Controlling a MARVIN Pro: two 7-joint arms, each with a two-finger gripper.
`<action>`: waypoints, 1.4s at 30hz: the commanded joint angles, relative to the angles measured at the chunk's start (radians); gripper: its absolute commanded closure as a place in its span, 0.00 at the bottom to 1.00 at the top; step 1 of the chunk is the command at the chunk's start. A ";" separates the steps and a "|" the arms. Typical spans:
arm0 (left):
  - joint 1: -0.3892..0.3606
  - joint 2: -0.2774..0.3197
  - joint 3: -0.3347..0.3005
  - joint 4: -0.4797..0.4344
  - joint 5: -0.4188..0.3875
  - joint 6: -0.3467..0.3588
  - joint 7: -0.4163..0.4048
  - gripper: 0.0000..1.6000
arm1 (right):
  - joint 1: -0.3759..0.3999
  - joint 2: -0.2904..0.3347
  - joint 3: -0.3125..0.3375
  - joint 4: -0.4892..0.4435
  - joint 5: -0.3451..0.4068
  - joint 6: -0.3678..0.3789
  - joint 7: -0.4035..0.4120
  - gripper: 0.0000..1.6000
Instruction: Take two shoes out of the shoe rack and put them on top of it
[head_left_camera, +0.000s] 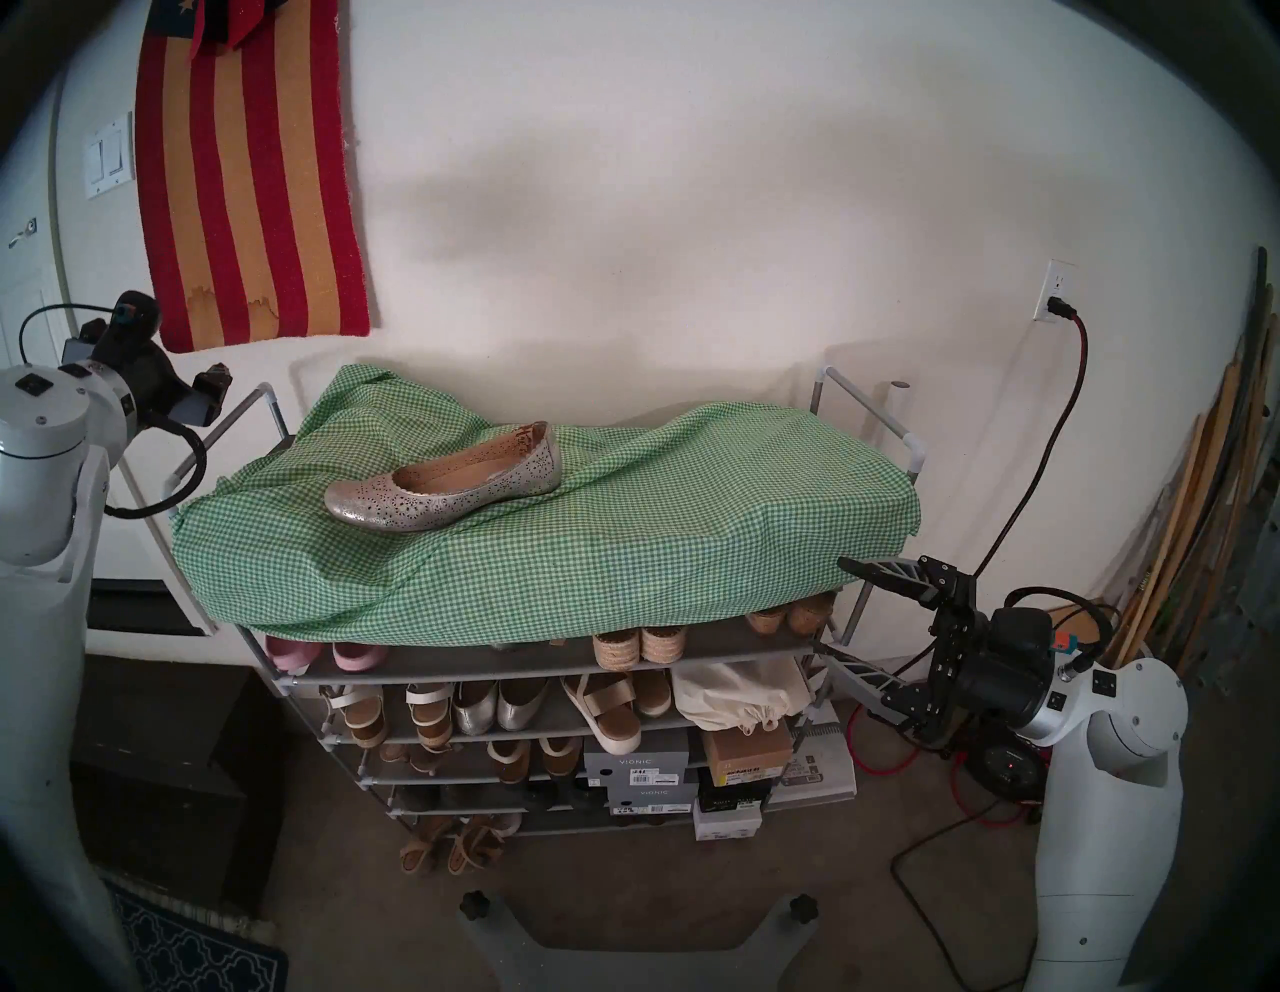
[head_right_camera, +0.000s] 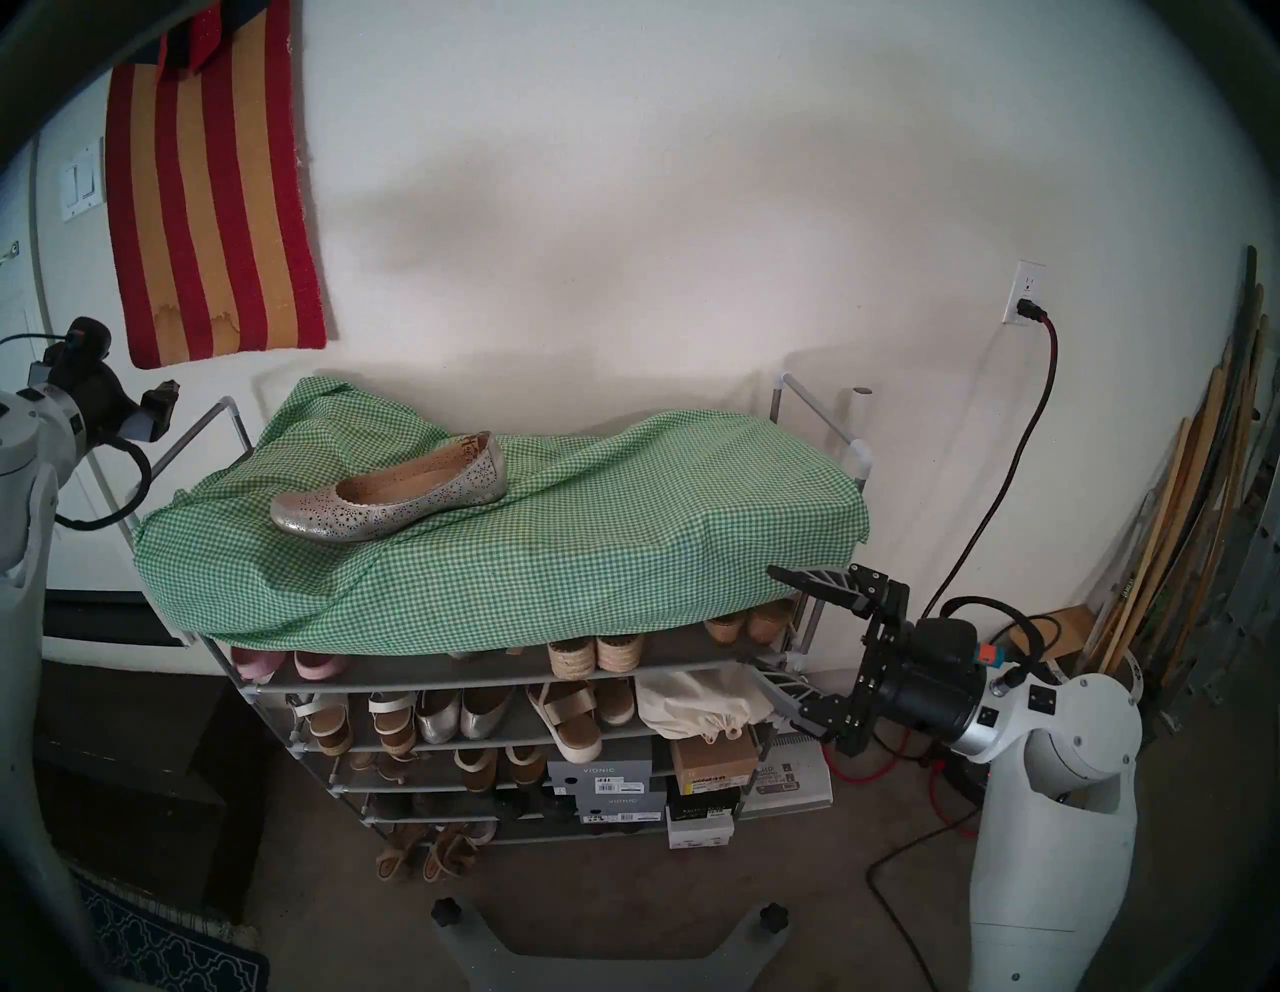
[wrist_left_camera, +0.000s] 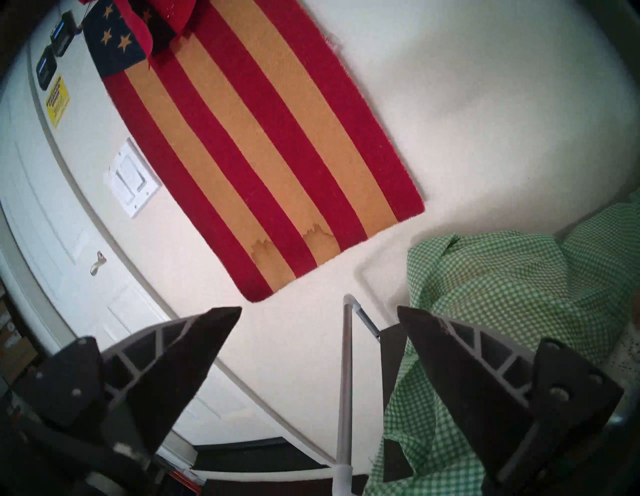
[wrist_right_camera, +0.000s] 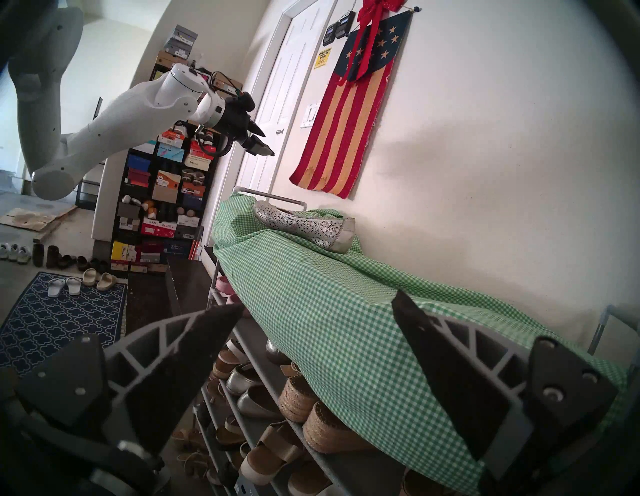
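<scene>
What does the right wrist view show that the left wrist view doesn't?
Only the right wrist view shows the whole perforated silver shoe lying on the gingham cloth, the lower shelves with espadrilles, and the open left claw raised beside the rack. Only the left wrist view shows the rack's left side rail up close. Both show the striped flag, the door and the cloth.

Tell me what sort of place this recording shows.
Probably a home entryway or garage storage corner. A multi-tier shoe rack full of footwear stands against a wall near a white door, a second shelf of shoe boxes stands beyond, and slippers sit on a patterned mat.
</scene>
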 joint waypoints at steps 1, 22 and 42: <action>0.106 -0.106 -0.062 -0.032 -0.017 -0.001 -0.027 0.00 | 0.000 0.001 0.001 0.000 0.000 0.000 0.000 0.00; 0.358 -0.371 -0.275 -0.196 -0.060 -0.001 -0.143 0.00 | 0.001 0.001 0.001 0.000 0.000 0.000 0.000 0.00; 0.555 -0.577 -0.465 -0.230 -0.119 -0.085 -0.295 0.00 | -0.080 -0.013 -0.305 -0.015 -0.012 0.020 0.015 0.00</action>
